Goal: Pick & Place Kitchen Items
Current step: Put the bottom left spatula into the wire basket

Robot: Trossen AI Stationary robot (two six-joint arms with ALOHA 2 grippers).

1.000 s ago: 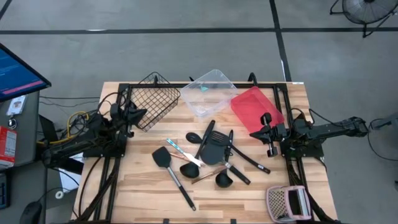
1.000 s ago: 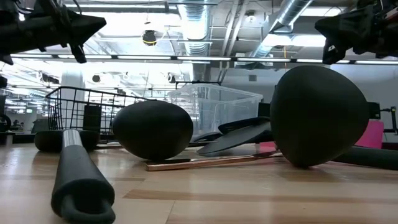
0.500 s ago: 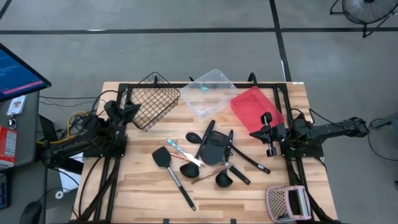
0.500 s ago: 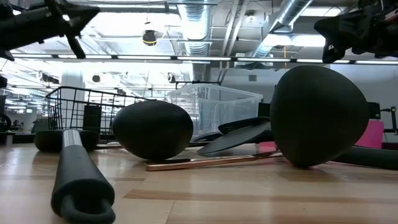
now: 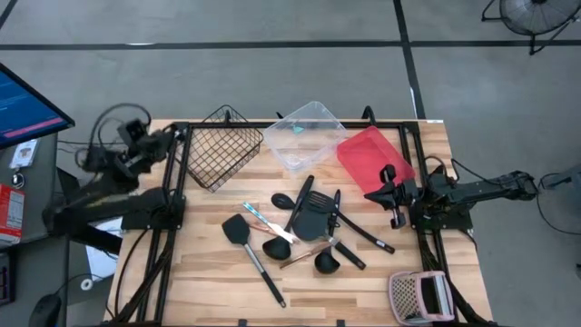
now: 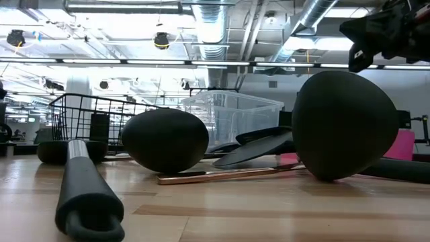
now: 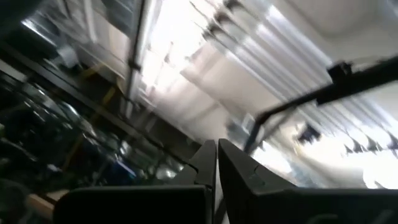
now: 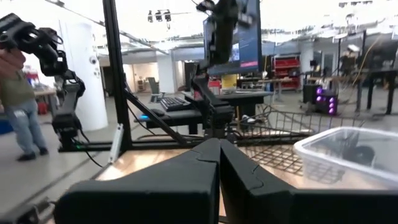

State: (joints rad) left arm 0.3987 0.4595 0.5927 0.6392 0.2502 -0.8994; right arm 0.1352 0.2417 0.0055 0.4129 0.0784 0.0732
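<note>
High view: the kitchen utensils (image 5: pixel 304 227) lie in a loose pile in the middle of the wooden desk (image 5: pixel 200 272), a bit below the middle of the picture. They are long black spatulas, ladles and spoons. Some have shiny steel handles, and a few thin silver and wood-coloured sticks lie among them. One spatula (image 5: pixel 250 250) lies apart at the left of the pile. It looks easy to take by the middle of its long handle. These tools are probably light and stiff, and the steel handles may be slippery. Above the pile sit a black wire basket (image 5: pixel 222 145), a clear tub (image 5: pixel 309 134) and a red tray (image 5: pixel 372 156). The left end effector (image 5: pixel 134 145) is at the upper left, off the desk edge. The right end effector (image 5: pixel 392 195) is at the right, beside the red tray. A pinkish-white box with holes (image 5: pixel 418 295) is at the lower right.

Low view: two big round black spoon bowls (image 6: pixel 164 140) sit close up, with a copper-coloured stick (image 6: pixel 228 175) under them. A thick black handle (image 6: pixel 87 195) is at the lower left.

Left wrist view: the left end effector (image 7: pixel 216 168) is clenched with nothing in it, and it points up at the ceiling.

Right wrist view: the right end effector (image 8: pixel 219 163) is clenched too, and holds nothing. The clear tub (image 8: pixel 351 149) is at the right. A person (image 8: pixel 18 106) stands far off at the left.
</note>
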